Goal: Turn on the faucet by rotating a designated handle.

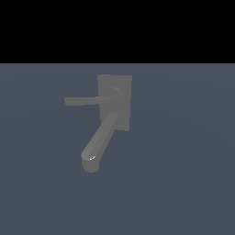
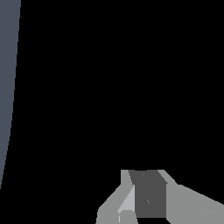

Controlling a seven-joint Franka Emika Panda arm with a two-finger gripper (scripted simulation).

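Grey faucet (image 1: 112, 114) w/ thin handle (image 1: 85, 100) pointing to exterior view's left, spout angled down. Gripper (image 2: 146, 199) seen only in wrist view; can't tell jaw state.

No real room here — a bare simulated scene. A flat, featureless blue-grey ground (image 1: 183, 183) runs to a straight horizon under plain black. The lone furnishing is a matte grey faucet (image 1: 114, 98), untextured and blocky — no walls, sink or counter around it to mark a kitchen.
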